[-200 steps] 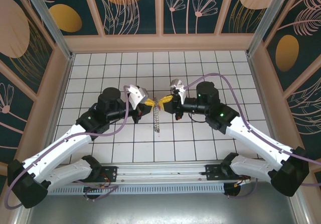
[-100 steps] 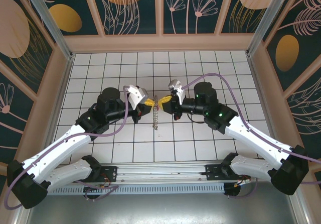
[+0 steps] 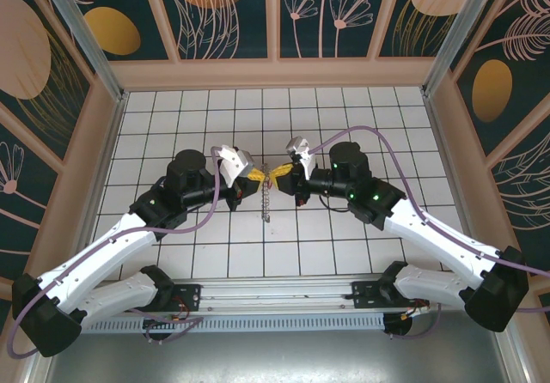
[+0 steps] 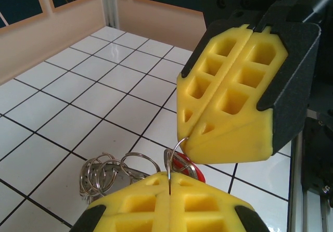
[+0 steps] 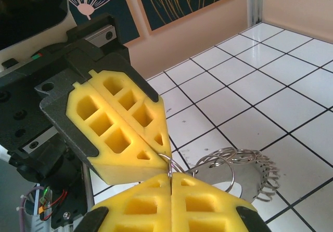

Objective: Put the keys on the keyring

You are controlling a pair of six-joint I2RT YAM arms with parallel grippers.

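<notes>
Left gripper [image 4: 169, 186] and right gripper [image 5: 171, 182], both closed, meet tip to tip, pinching a wire loop of the keyring [image 4: 112, 172].

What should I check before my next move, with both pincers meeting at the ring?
1. Left pincer shut on a wire loop of the ring: ok.
2. Right pincer shut on the same loop: ok.
3. Pincer tips clear of each other: cannot tell; they look almost touching.
4. Key in sight, its red tag just behind the left fingertips: ok.
5. Key threaded onto the ring: cannot tell.
6. Ring hanging free of the table: ok; the top view shows it dangling below the pincers as a thin coil.
</notes>
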